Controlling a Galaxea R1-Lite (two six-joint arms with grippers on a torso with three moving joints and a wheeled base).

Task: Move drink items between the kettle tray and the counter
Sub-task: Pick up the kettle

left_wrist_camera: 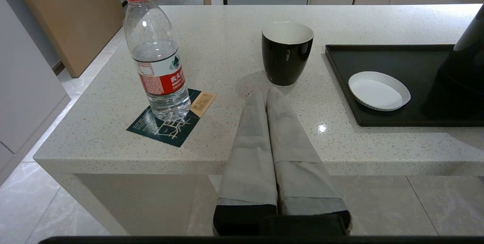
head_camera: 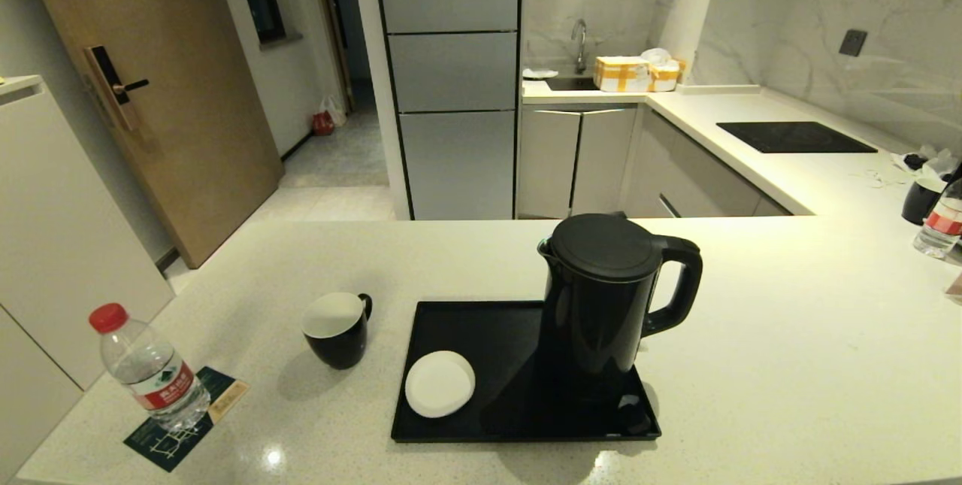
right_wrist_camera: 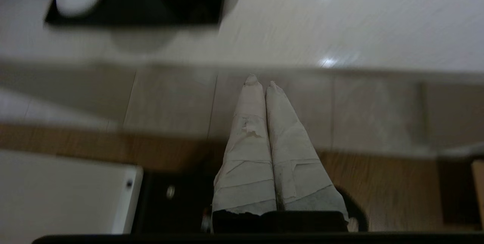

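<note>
On the cream counter (head_camera: 751,365) lies the glossy black kettle tray (head_camera: 488,334). The tall black kettle (head_camera: 609,297) stands on the tray's right part. A white saucer (head_camera: 440,383) (left_wrist_camera: 379,90) lies at its front left corner. The white-lined black mug (head_camera: 337,328) (left_wrist_camera: 286,52) stands on the counter left of the tray. The red-capped clear bottle (head_camera: 146,368) (left_wrist_camera: 157,49) stands on a dark green leaflet (left_wrist_camera: 166,125). My left gripper (left_wrist_camera: 264,93) is shut and empty, hanging off the counter's front edge, pointing at the mug. My right gripper (right_wrist_camera: 261,83) is shut and empty, below the counter edge.
Neither arm shows in the head view. At the far right of the counter stand a second mug (head_camera: 923,199) and a second bottle (head_camera: 939,225). A black glass hob (head_camera: 795,137) is set into the back counter, with a sink (head_camera: 571,83) and boxes (head_camera: 635,73) beyond.
</note>
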